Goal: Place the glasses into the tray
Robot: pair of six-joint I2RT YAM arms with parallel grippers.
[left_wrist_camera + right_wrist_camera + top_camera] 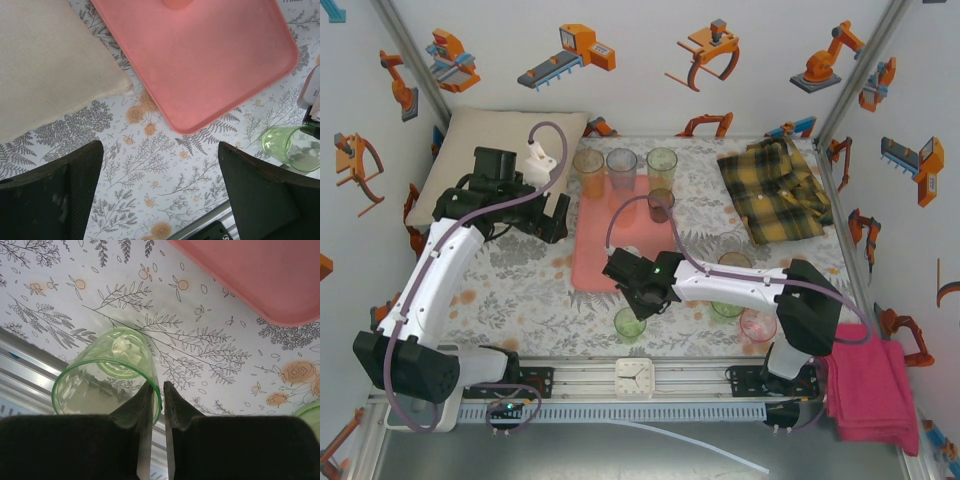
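Pick-up step in hand, by the look of it: right tool [157, 390] pinched narrow on the rim of a green glass [107, 385], one finger inside and one outside, on the table [210, 340] just off the near edge of the pink tray [260, 275]. Next, as a judgement: lifting straight up without tipping, carrying across to a bare part of the tray, setting down upright. Left tool [160, 160] wide and holding nothing, hovering over the table beside the tray's corner. Counted from above: one tray; four glasses [621, 165] at its far end, perhaps a fifth, pale pink, mid-tray; four on the table, gripped one included.
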